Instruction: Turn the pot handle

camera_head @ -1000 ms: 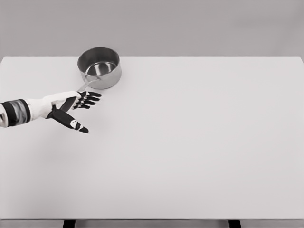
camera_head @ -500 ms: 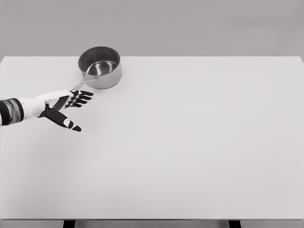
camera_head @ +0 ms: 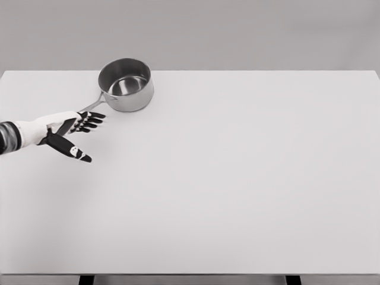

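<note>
A steel pot (camera_head: pixel 126 84) stands upright near the back left of the white table (camera_head: pixel 237 178). Its thin handle (camera_head: pixel 94 105) points down and to the left from the rim. My left hand (camera_head: pixel 83 135) lies just below the handle's outer end, touching it or nearly so. The black fingers (camera_head: pixel 92 120) are spread and the thumb (camera_head: pixel 74 152) sticks out toward the front. Nothing is held. The right arm does not show.
The table's back edge (camera_head: pixel 237 70) runs right behind the pot, and its left edge is close to my left forearm (camera_head: pixel 18 135).
My left hand has drawn back to the left. The handle has swung with it, from pointing mostly toward the front to pointing more leftward; the pot body barely shifted.
</note>
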Controlling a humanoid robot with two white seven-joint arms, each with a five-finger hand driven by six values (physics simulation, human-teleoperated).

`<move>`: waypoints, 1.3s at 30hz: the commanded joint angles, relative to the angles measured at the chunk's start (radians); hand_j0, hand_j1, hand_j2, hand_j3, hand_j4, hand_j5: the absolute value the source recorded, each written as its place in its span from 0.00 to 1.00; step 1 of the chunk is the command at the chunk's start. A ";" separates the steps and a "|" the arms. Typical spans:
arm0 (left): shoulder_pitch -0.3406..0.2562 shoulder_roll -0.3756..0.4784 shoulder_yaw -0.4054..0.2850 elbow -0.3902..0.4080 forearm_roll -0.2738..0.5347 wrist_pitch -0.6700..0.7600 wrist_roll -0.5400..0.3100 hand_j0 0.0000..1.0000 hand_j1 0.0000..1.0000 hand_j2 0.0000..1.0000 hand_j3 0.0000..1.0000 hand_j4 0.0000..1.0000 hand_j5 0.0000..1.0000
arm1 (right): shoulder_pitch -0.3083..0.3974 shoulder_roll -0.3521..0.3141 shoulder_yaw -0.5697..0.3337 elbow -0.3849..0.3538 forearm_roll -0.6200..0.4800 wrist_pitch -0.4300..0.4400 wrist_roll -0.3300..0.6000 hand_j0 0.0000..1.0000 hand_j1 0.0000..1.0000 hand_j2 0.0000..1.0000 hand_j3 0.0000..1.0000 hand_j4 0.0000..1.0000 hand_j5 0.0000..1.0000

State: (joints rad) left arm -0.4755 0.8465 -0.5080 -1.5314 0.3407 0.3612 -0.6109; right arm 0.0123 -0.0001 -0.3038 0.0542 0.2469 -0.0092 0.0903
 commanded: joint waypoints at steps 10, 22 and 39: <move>-0.008 0.002 0.008 0.017 -0.035 -0.001 0.000 1.00 1.00 1.00 1.00 1.00 1.00 | 0.000 0.000 0.000 -0.001 0.000 0.000 0.000 1.00 1.00 1.00 1.00 1.00 1.00; 0.003 0.002 0.035 0.039 -0.083 -0.002 0.000 1.00 1.00 1.00 1.00 1.00 1.00 | 0.000 0.000 0.000 -0.001 0.000 0.000 0.000 1.00 1.00 1.00 1.00 1.00 1.00; 0.043 0.092 0.031 -0.185 -0.083 0.008 0.000 1.00 1.00 1.00 1.00 1.00 1.00 | 0.000 0.000 0.000 0.001 0.000 0.000 0.000 1.00 1.00 1.00 1.00 1.00 1.00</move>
State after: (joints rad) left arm -0.4311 0.9256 -0.4775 -1.6997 0.2550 0.3700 -0.6110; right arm 0.0123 -0.0001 -0.3038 0.0542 0.2469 -0.0092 0.0903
